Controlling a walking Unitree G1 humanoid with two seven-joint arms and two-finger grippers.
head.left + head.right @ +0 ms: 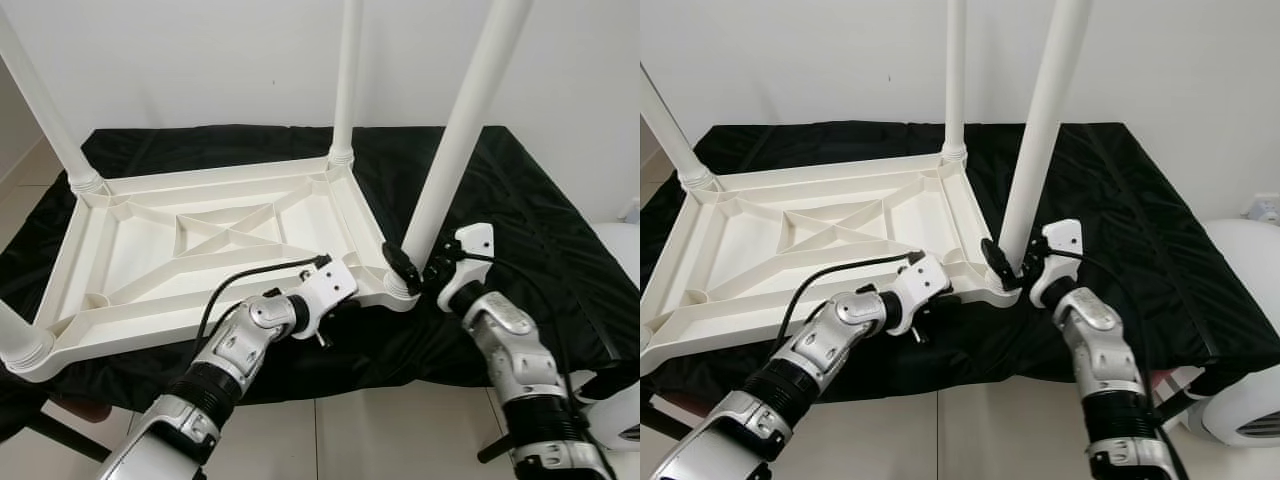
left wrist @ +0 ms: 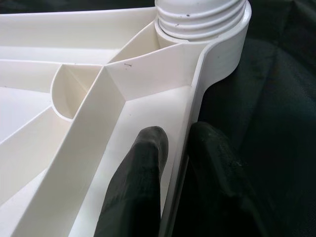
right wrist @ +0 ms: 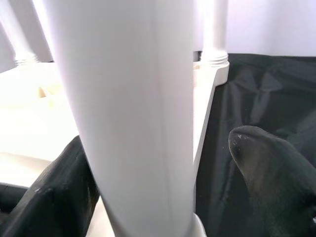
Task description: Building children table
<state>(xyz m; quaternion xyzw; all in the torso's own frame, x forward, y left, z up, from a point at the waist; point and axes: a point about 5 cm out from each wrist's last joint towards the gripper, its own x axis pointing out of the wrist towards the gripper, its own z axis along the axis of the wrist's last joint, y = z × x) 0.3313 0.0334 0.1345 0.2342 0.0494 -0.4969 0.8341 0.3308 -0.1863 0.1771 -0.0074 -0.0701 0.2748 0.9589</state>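
Note:
A white plastic children's table (image 1: 140, 250) lies upside down on a black cloth, with its legs pointing up. My left gripper (image 2: 177, 136) is shut on the near rim (image 2: 195, 98) close to the near-right corner, one finger inside the wall and one outside. My right gripper (image 1: 418, 272) is at the base of the near-right leg (image 1: 465, 120), where the leg enters its threaded socket. Its fingers (image 3: 266, 173) straddle the leg (image 3: 133, 98); one lies against the leg and the other stands off with a gap, so the gripper is open.
Three more legs stand at the far right (image 1: 347, 80), far left (image 1: 40, 100) and near left (image 1: 15, 340). The black cloth (image 1: 520, 200) overhangs the support. A white rounded object (image 1: 1240, 290) sits on the right. Tiled floor (image 1: 330, 440) lies in front, a wall behind.

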